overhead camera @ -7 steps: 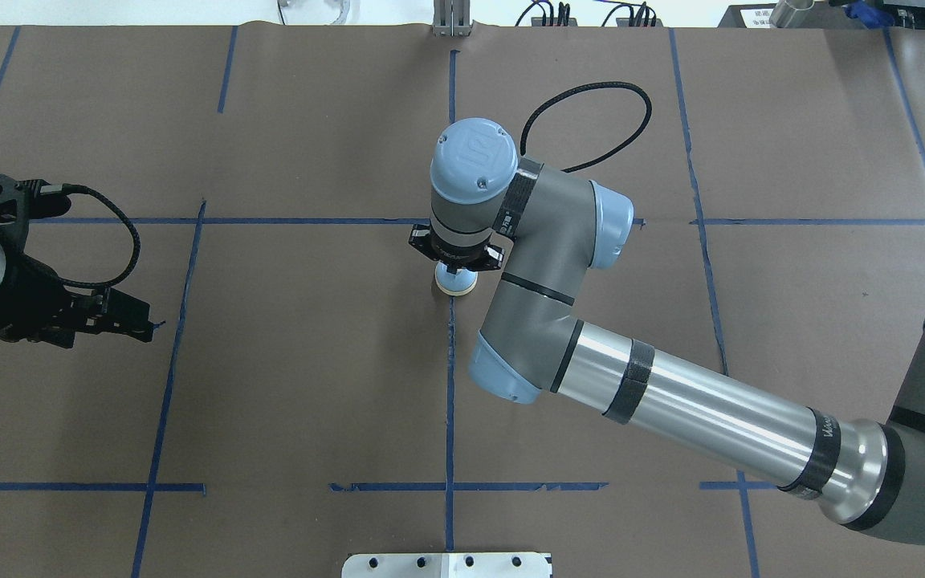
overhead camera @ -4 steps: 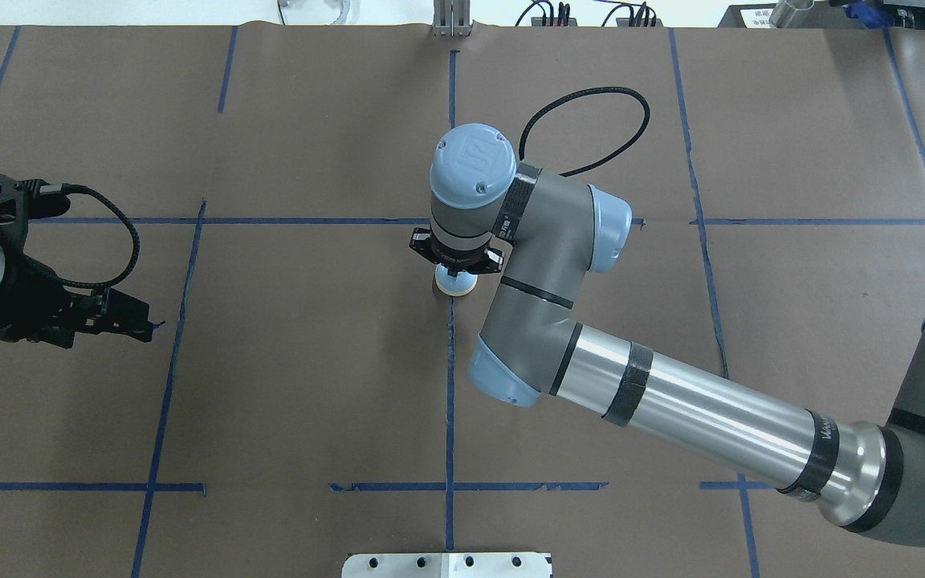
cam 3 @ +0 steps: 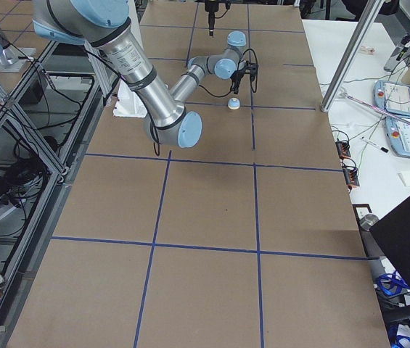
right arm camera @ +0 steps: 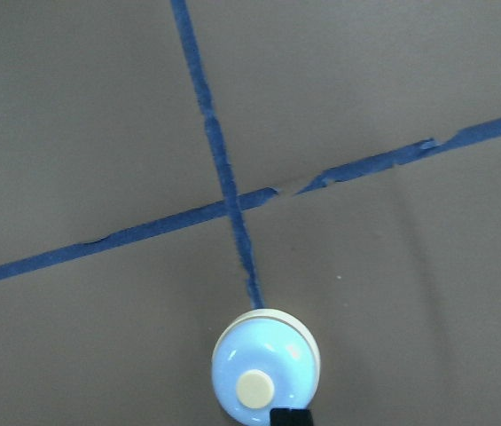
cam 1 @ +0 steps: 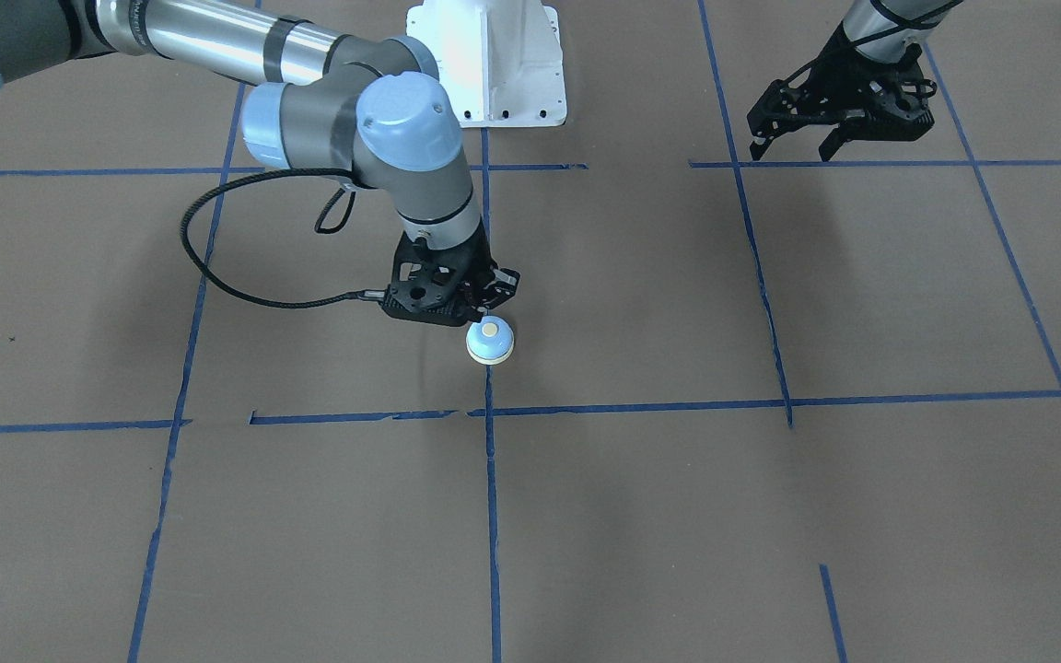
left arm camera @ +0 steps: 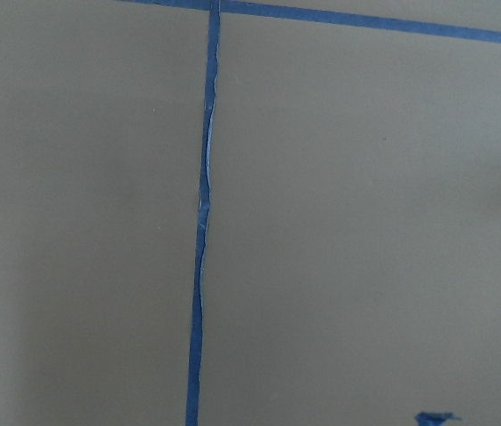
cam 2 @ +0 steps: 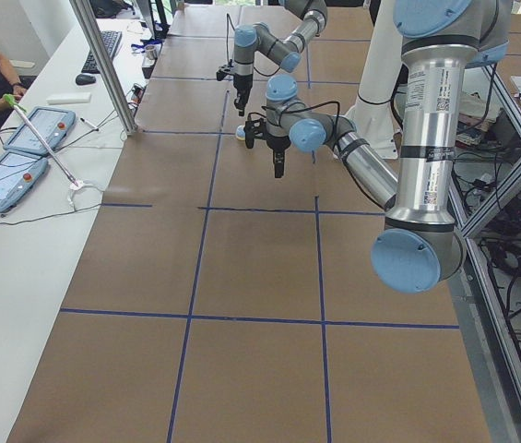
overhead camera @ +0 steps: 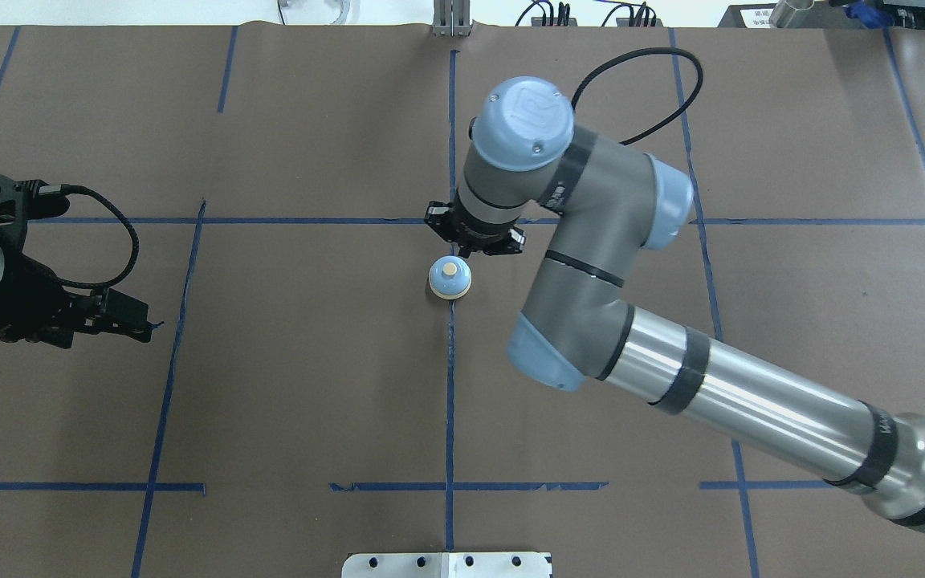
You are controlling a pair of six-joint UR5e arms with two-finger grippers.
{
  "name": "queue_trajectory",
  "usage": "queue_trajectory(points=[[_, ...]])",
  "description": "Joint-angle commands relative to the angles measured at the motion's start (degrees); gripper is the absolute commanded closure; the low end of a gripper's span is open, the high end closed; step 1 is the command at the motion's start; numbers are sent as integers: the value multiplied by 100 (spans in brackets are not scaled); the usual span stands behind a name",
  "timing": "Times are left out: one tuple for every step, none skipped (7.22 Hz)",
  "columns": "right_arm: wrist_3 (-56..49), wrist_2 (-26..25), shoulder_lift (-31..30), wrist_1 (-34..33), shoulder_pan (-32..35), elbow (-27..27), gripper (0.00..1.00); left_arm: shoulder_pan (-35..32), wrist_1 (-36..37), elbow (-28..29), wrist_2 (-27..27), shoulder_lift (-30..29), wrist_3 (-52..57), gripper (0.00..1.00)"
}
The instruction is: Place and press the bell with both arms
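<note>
At centre of the overhead view, just below the crossing of the blue tape lines (overhead camera: 450, 221), the small light-blue dome-shaped desk bell with cream base rim and cream button (overhead camera: 450, 278) sits upright on the brown paper-covered table (overhead camera: 286, 385), and nothing holds it. The right arm's black claw gripper (overhead camera: 474, 241) hangs just above the bell in frame and looks raised clear of it. It carries nothing, and its jaws are shut; the right wrist view shows only one black fingertip (right arm camera: 290, 417) at the bottom edge, overlapping the bell's rim (right arm camera: 266, 368). The left arm's black claw gripper (cam 1: 793, 140) is well apart at upper right of the front-facing view, fingers spread wide, empty. Handling read: the bell looks light, rigid and glossy, so the dome is likely slippery and pads would tend to ride up the curve. The best hold is probably low, across the cream base rim on opposite sides, where there's an edge to bite. Avoid the button when gripping, since it likely travels. Pressing probably needs a straight-down push dead centre on the button; off-centre, a bell this light could skid on the paper or tip. One claw steadying the rim while the other presses looks like the safe split.
</note>
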Motion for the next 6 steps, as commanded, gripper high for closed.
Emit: queue_trajectory(points=[[-88,563,-1121,-16,460,1415,100,0,0,0,-7,13,36,0],[-393,966,-1622,-24,793,1926,97,-9,0,26,-7,39,80,0],[-840,1458,-2332,-24,1197,2444,84,-18,-9,18,-7,170,158,0],[-1244,1715,-2904,-16,1584,2841,41,-61,-9,0,-7,467,707,0],[-1614,1778,-3493,-16,1762,3262,0,-270,-18,0,-7,766,1313,0],[-2270,2066,-3969,-24,2224,3415,0,-734,-61,-44,-85,1204,2059,0]])
